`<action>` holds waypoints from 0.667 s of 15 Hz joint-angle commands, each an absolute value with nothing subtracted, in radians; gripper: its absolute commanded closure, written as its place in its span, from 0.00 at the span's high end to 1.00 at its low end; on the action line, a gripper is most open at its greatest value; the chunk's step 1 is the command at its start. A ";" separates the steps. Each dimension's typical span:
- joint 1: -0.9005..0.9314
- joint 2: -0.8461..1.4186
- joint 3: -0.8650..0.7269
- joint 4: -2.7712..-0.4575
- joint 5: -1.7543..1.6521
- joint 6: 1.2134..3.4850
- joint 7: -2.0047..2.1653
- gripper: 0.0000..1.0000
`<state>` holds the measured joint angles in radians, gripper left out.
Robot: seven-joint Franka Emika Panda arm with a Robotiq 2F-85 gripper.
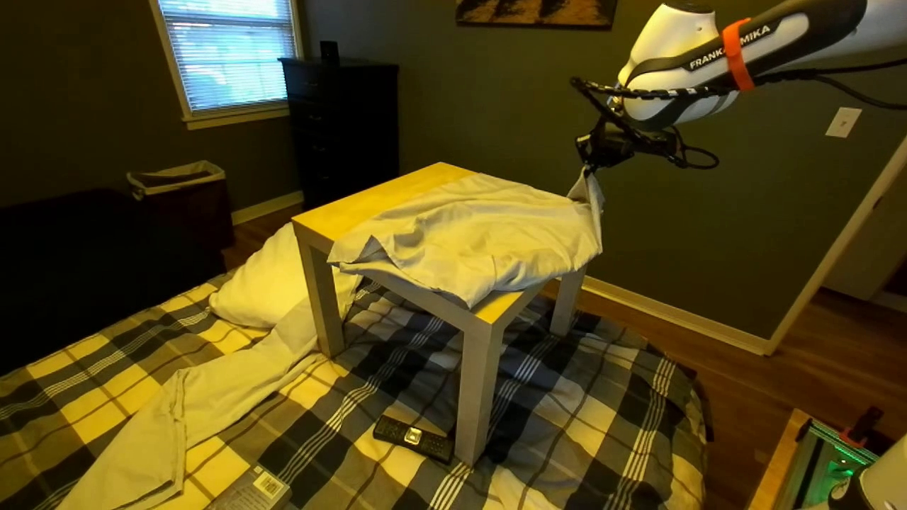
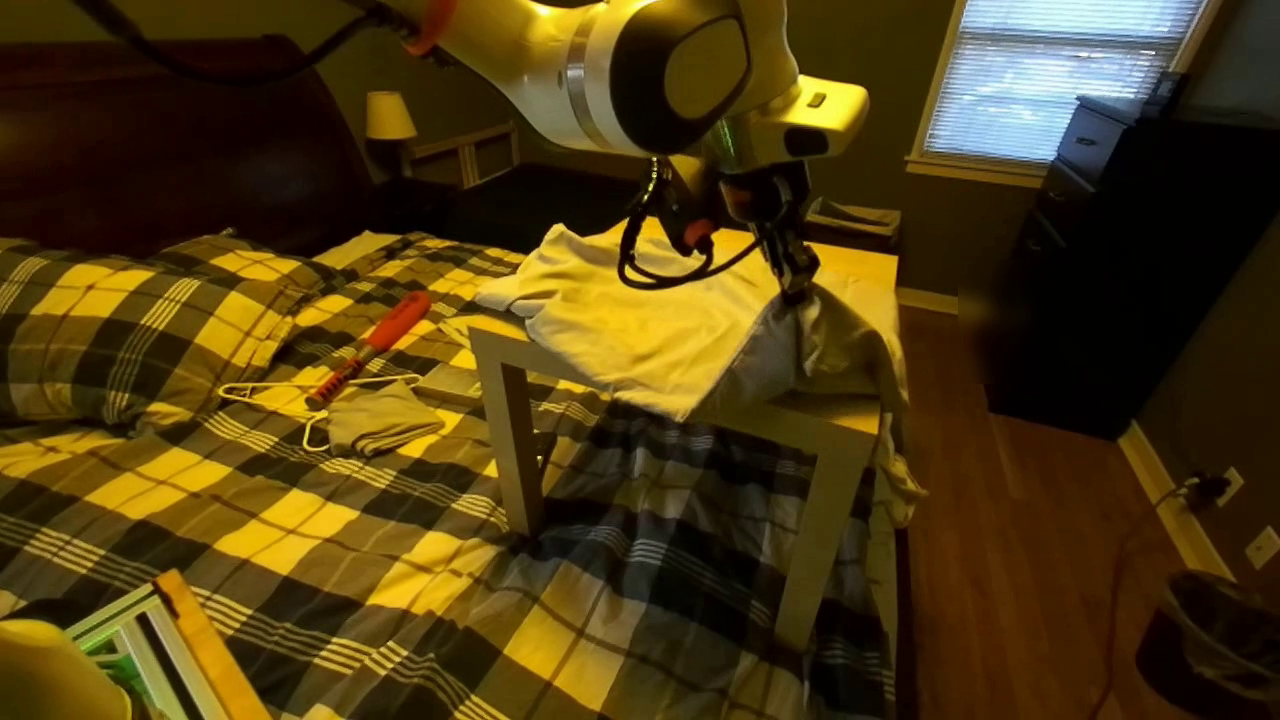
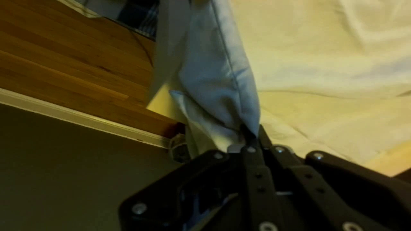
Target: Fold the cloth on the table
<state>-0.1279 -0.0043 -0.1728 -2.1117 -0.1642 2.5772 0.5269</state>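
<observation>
Hand: closed, gripping bunched edge of cloth. Cloth: pale, wrinkled, spread over most of desk, bare strip along one side, part overhanging; gripped portion raised above top, slack beneath. Step, as judged: edge picked up for folding, this fold not yet laid. Next move, likely: carry edge inward over spread portion, lower, release, smooth.

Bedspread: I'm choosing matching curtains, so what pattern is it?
The bedspread is plaid with thin white stripes, clearest in an exterior view.
</observation>
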 commanded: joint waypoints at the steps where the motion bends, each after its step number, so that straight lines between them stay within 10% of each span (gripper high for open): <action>1: -0.107 0.085 -0.130 -2.049 -0.082 2.750 0.568 0.00; 10: -0.027 0.450 -0.131 -1.701 -0.082 3.043 0.831 0.00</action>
